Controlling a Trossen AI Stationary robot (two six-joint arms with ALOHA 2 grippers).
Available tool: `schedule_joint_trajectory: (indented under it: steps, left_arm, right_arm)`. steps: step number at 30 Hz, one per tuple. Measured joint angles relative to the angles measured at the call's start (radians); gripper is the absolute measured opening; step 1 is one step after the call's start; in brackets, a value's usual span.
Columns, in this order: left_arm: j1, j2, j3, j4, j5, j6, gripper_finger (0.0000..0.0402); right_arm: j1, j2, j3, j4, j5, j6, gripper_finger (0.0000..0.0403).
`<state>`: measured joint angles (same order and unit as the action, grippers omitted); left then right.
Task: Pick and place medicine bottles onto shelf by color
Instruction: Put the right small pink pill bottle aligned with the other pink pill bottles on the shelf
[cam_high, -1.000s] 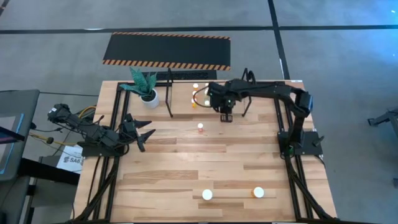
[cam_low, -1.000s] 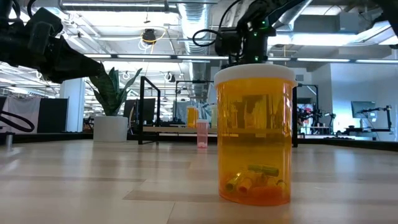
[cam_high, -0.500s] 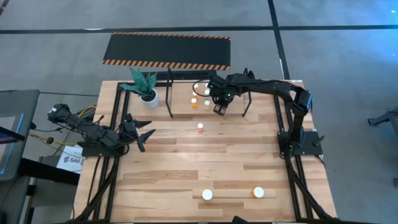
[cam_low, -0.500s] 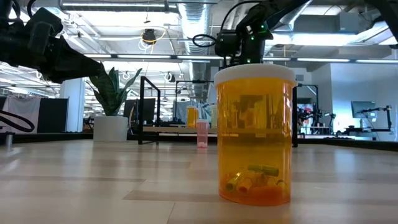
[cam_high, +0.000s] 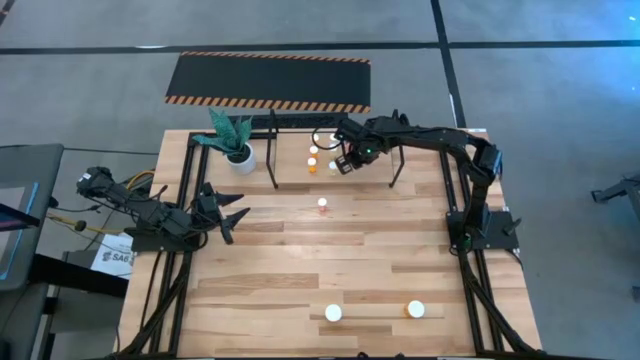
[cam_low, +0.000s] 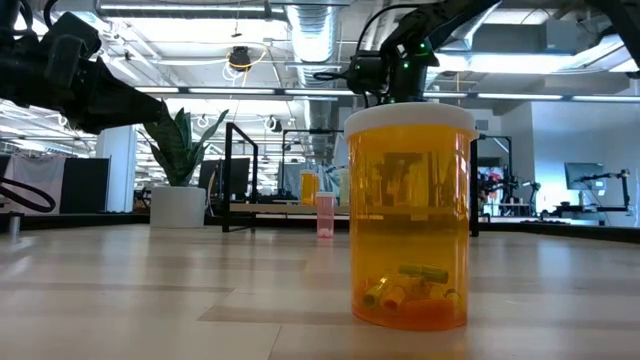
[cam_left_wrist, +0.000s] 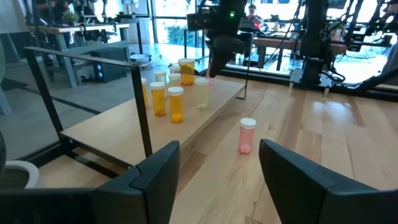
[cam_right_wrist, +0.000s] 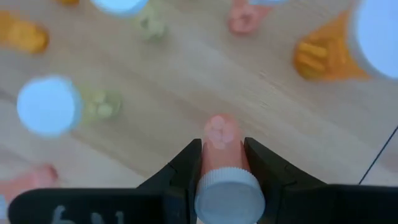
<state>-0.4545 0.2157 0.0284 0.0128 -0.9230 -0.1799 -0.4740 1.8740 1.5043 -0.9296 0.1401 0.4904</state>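
In the low view a large amber medicine bottle stands nearest on the wooden table, white-capped, translucent, with a few yellow capsules at its bottom. From above, 2 white-capped bottles sit near the table's front edge. Farther back, a small pink bottle with a white cap stands alone in the middle of the table. The left gripper waits at the table's left side, its fingers spread wide around nothing. At the far edge stands the shelf, a black thin-tube frame over a light wooden board, carrying several orange and pale yellow bottles in a loose cluster. The right gripper hangs over that shelf, pinched tight around a small pink bottle with a white cap, above the board. A potted plant stands just left of the shelf.
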Motion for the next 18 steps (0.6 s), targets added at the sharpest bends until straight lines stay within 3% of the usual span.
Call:
schedule_joint_trajectory:
  steps: [6, 18]
  left_arm:
    - [0.0, 0.0, 0.0, 0.0, 0.0, 0.0, 0.0208]
    - [0.0, 0.0, 0.0, 0.0, 0.0, 0.0, 0.0208]
  right_arm:
    - [-0.005, 0.0, 0.0, 0.02, 0.011, 0.214, 0.0119]
    - [0.017, 0.0, 0.0, 0.042, -0.051, 0.303, 0.0122]
